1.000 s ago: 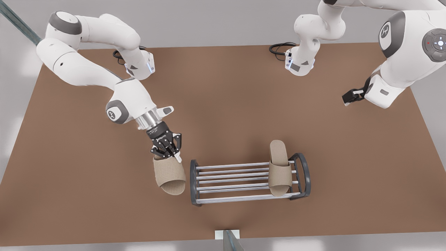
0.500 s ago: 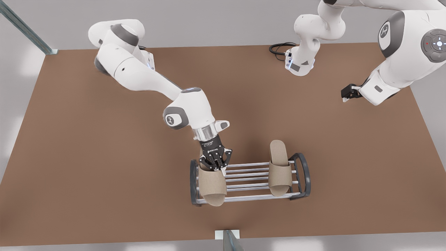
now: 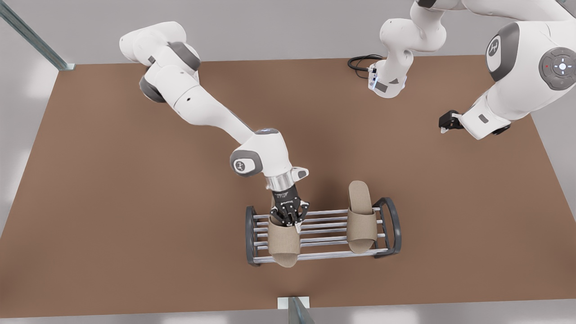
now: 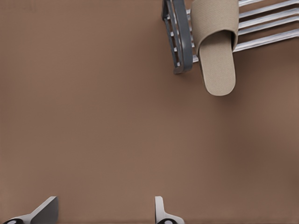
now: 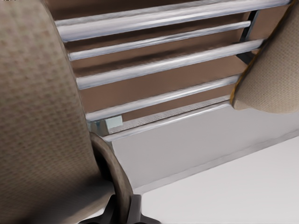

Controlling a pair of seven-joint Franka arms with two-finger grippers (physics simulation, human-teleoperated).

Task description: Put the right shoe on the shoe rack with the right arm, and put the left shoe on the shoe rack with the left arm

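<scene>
Right shoe (image 3: 283, 245) hangs over the shoe rack (image 3: 315, 225) bars at its 9 o'clock end, right gripper (image 3: 288, 221) clamped on the strap. Left shoe (image 3: 361, 220) lies at the 3 o'clock end. Left gripper (image 3: 446, 122) waits over the desk (image 3: 112, 202), fingers apart. Step looks like placing; next likely needs lowering flat, then release.

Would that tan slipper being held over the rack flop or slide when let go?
Probably fairly stiff: the held slipper keeps its shape in the right tool. Its woven-looking surface should resist sliding on the smooth bars of the shoe rack, though it seems light. The left tool waits aside.
</scene>
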